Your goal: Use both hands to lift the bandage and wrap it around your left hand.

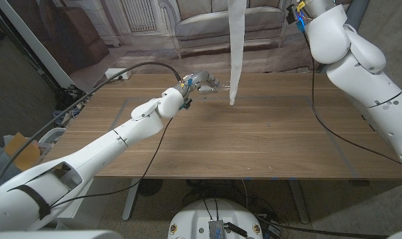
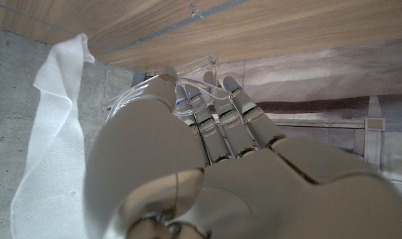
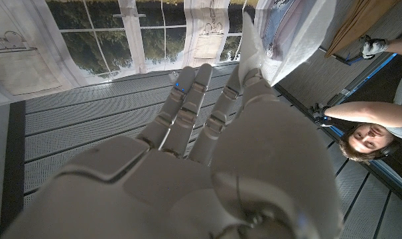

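Observation:
A long white bandage (image 1: 237,46) hangs straight down from above the picture, and its lower end hangs in the air above the wooden table (image 1: 254,139) at the far middle. My left hand (image 1: 204,83) is stretched out just left of that end, fingers partly closed on a thin clear plastic piece. In the left wrist view the bandage (image 2: 52,153) hangs close beside my left hand (image 2: 207,153). My right arm (image 1: 350,50) is raised high at the right. In the right wrist view my right hand (image 3: 207,153) pinches the top of the bandage (image 3: 252,36) at its fingertips.
The thin clear plastic piece (image 2: 201,70) is held in my left fingers at the table's far edge. A sofa (image 1: 207,23) is printed on the backdrop behind the table. Black cables (image 1: 320,119) trail over the right side. A person (image 3: 367,136) is at the edge of the right wrist view.

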Available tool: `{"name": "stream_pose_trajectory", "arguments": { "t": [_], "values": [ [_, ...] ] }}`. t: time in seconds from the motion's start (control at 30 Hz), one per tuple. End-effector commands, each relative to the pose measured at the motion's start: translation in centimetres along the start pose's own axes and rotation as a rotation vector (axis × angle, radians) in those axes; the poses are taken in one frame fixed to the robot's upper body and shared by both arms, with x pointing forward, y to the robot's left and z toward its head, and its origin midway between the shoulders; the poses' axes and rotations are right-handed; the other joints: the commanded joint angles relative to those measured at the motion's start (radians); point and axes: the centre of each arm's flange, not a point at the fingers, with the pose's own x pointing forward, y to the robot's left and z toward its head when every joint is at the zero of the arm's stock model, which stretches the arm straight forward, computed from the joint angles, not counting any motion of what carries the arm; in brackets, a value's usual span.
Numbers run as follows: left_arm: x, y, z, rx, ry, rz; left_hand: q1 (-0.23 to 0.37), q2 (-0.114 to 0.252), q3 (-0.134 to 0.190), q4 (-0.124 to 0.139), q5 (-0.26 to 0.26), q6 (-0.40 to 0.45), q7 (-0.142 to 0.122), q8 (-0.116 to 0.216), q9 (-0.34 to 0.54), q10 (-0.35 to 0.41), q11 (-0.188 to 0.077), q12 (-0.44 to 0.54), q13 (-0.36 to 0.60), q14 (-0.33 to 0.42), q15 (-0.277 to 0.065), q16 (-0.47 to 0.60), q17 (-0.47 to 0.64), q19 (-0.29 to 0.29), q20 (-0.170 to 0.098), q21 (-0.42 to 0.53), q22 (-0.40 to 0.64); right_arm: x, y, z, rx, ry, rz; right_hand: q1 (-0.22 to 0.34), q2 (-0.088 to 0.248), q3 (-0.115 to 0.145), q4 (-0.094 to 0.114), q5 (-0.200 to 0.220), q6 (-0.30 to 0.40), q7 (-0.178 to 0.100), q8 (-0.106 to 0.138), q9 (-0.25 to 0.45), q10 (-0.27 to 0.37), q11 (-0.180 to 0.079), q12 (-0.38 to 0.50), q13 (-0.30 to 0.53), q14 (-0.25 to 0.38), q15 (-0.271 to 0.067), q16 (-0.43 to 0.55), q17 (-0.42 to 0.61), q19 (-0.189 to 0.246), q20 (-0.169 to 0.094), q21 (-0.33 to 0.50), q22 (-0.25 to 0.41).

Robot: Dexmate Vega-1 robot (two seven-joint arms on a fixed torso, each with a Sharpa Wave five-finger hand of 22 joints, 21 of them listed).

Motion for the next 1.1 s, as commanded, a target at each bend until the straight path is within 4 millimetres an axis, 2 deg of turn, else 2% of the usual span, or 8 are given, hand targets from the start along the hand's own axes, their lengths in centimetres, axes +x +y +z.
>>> {"name": "stream_pose_trajectory", "arguments": {
  "t": [0.03,0.47,0.73,0.9,1.1],
  "values": [
    [1.5,-2.6,0.2,-0.019,-0.020,-0.045,-0.001,-0.002,0.008,-0.001,0.002,0.000,-0.002,-0.004,0.002,-0.003,-0.003,0.002,0.000,-0.004,-0.083,0.004,0.002,-0.003,-0.054,0.000,0.001,1.5,-0.4,1.1,0.021,-0.017,-0.003,-0.011,0.000,-0.003,-0.003,0.000,0.006,0.001,-0.002,0.004,0.012,-0.002,0.000,0.003,0.002,-0.126,-0.001,0.002,0.010,-0.150,-0.003,0.001],
    [1.3,-2.1,1.2,-0.010,-0.047,-0.030,-0.004,-0.003,0.010,0.000,0.002,0.001,-0.002,-0.005,0.001,-0.002,-0.005,0.003,-0.001,-0.006,-0.082,0.005,0.002,-0.006,-0.051,-0.002,0.001,3.3,2.0,1.8,0.055,-0.052,0.054,-0.012,0.000,-0.002,-0.003,-0.001,0.007,0.000,-0.003,0.006,0.013,-0.002,-0.004,0.004,0.000,-0.125,-0.002,0.001,0.014,-0.150,-0.008,0.001],
    [0.0,-1.4,2.3,0.003,-0.078,-0.019,-0.006,-0.003,0.012,-0.001,0.002,0.003,-0.004,-0.005,0.001,0.000,-0.008,0.004,-0.002,-0.005,-0.082,0.006,0.002,-0.007,-0.050,-0.003,0.001,4.6,3.6,1.8,0.040,-0.066,0.107,-0.013,0.000,-0.001,-0.003,0.000,0.009,0.000,-0.006,0.003,0.014,-0.002,-0.006,0.005,0.002,-0.126,-0.001,0.002,0.016,-0.150,-0.011,0.001],
    [-1.7,-1.6,3.5,0.027,-0.108,-0.005,-0.006,-0.003,0.013,-0.001,0.002,0.004,-0.001,-0.005,0.001,0.002,-0.009,0.005,-0.002,-0.001,-0.083,0.008,0.002,-0.007,-0.051,-0.003,0.001,5.1,3.9,1.5,0.035,-0.073,0.119,-0.014,0.000,-0.002,-0.003,0.000,0.010,0.000,-0.006,0.004,0.015,-0.001,-0.007,0.005,0.002,-0.126,-0.002,0.002,0.016,-0.151,-0.013,0.001],
    [-2.8,-1.6,3.2,0.016,-0.090,-0.005,-0.006,-0.003,0.014,-0.002,0.002,0.007,-0.004,-0.004,0.001,0.003,-0.009,0.005,-0.002,0.002,-0.087,0.009,0.002,-0.007,-0.052,-0.003,0.001,5.1,4.1,1.0,0.023,-0.067,0.132,-0.014,-0.001,-0.002,-0.003,0.000,0.011,0.000,-0.007,0.003,0.016,-0.003,-0.008,0.007,0.002,-0.125,-0.002,0.002,0.018,-0.150,-0.015,0.002]
  ]
}}
